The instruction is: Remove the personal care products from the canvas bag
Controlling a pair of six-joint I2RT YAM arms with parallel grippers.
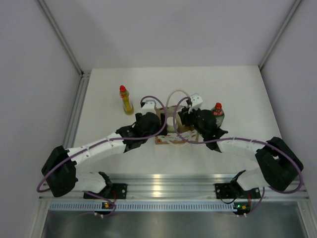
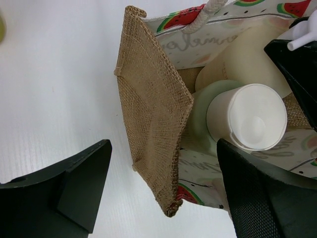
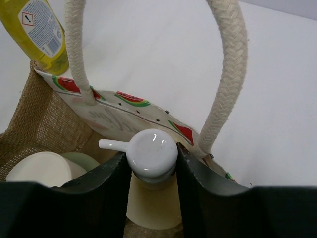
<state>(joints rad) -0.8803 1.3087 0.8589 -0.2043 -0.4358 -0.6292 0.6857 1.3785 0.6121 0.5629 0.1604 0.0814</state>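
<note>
- Top view first: the canvas bag (image 1: 167, 139) sits mid-table (image 1: 237, 89) with both arms crowded over it. The left gripper (image 1: 156, 121) is at its left end and the right gripper (image 1: 184, 118) is over its right part. From up here I cannot tell how either pair of jaws stands.
- Two products are out on the table. The yellow bottle (image 1: 127, 101) stands upright behind and left of the bag, well apart from it. The dark green bottle (image 1: 217, 115) stands upright just beside the right gripper, outside the bag.
- Over to the left wrist: fingers spread wide, astride the bag's burlap end wall (image 2: 153, 114). One finger is outside over the table, the other over the bag's mouth, and nothing is pinched.
- Inside the bag, the pale grey-green cylinder (image 2: 247, 116) shows its white top to the camera, with the cream bottle (image 2: 252, 49) right behind it.
- Right wrist now: both fingers are pressed tight against the cream bottle's white cap (image 3: 151, 151), one on each side, and the bottle's body is down in the bag's mouth.
- The rope handles (image 3: 225, 74) arch up past the cap, and the yellow bottle stands beyond the bag's far wall.
</note>
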